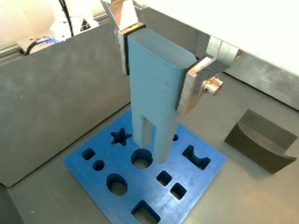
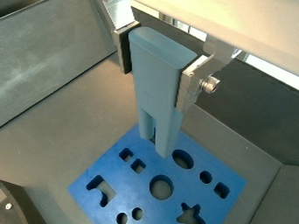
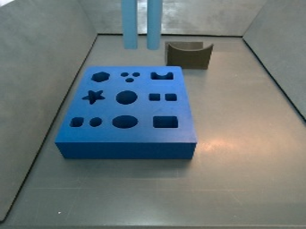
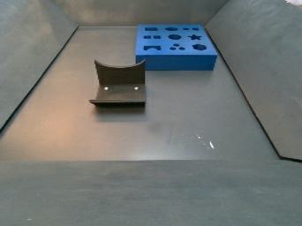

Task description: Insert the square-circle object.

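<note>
So the biggest thing here is the dull grey floor (image 4: pixel 154 150), boxed in by plain grey sloping walls (image 3: pixel 48 36), with faint scuffs and nothing else lying around. Next is the bright blue slab with shaped holes (image 3: pixel 125 150), flat in the middle of a side view, so its cut-outs all face up. The dark L-shaped fixture (image 4: pixel 118 84) sits left of centre in a side view, well apart from the slab and with nothing in it.

The gripper (image 1: pixel 162 70) hangs above the slab, its flat silver fingers (image 1: pixel 195 86) clamped on both sides of a tall light-blue peg with its lower half (image 1: pixel 155 87) split into two prongs. I'd say that's the square-circle object. It's held upright by its upper end, probably so the free lower end can drop straight in. It pokes in at the top of a side view (image 3: pixel 129 22) and isn't in any hole yet.
</note>
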Motion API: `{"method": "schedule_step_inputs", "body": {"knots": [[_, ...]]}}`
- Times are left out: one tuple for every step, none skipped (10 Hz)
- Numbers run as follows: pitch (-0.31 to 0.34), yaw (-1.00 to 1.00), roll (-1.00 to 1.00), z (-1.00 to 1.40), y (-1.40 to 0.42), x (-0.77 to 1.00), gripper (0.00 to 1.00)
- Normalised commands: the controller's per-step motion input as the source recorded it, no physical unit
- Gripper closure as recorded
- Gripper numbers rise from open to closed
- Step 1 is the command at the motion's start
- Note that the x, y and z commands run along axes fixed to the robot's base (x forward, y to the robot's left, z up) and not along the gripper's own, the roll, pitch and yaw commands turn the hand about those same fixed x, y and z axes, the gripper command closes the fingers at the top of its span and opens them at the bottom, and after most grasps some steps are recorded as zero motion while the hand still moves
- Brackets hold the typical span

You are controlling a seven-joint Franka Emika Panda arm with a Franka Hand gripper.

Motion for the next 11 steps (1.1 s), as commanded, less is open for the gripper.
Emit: {"method": "schedule_step_inputs", "body": {"knots": [[0.0, 0.0, 0.0, -0.03, 0.02, 0.0, 1.0], [0.0, 0.0, -0.01, 0.0, -0.01, 0.0, 1.0], [-0.09, 0.0, 0.02, -0.68, -0.1, -0.5, 1.0], [-0.046, 0.0, 0.03, -1.0, -0.33, -0.67, 1.0], [0.0, 0.15, 0.05, -1.0, -0.61, -0.49, 1.0], [0.09, 0.15, 0.04, -1.0, -0.67, -0.43, 1.0], [0.124, 0.27, 0.04, -0.98, -0.57, -0.48, 1.0], [0.0, 0.42, 0.0, -0.73, -0.31, -0.57, 1.0], [-0.06, 0.39, -0.09, -0.37, 0.0, -0.33, 1.0], [-0.004, 0.1, -0.02, -0.23, 0.08, -0.1, 1.0], [-0.059, 0.11, -0.04, -0.37, 0.11, -0.36, 1.0]]}}
